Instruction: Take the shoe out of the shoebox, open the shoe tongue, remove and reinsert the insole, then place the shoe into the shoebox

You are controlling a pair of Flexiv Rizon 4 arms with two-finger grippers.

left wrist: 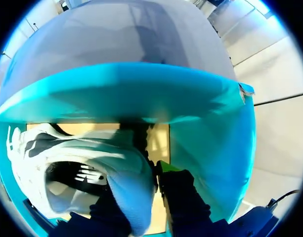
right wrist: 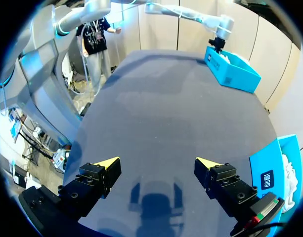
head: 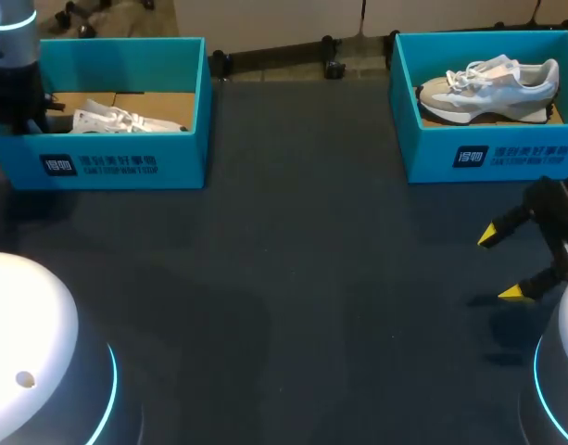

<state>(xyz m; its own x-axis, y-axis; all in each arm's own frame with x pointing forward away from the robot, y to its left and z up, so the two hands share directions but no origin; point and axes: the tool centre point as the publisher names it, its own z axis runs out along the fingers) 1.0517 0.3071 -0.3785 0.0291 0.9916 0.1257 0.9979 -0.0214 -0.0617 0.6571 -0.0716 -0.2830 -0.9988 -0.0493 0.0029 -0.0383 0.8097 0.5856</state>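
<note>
A white shoe (head: 117, 119) lies in the teal shoebox (head: 117, 162) at the table's far left. My left arm (head: 18, 97) reaches down into that box's left end. In the left wrist view my left gripper (left wrist: 153, 174) is shut on the padded heel collar of the white shoe (left wrist: 82, 158), one finger inside the shoe and one outside, with the teal box wall (left wrist: 141, 94) just ahead. My right gripper (head: 504, 264) hovers open and empty over the table at the right, in front of the second box; its yellow tips stand wide apart around (right wrist: 158, 165).
A second teal shoebox (head: 487, 153) at the far right holds a grey and white sneaker (head: 487, 88); its corner (right wrist: 284, 168) lies beside my right gripper. The dark table (head: 293, 297) stretches between the boxes.
</note>
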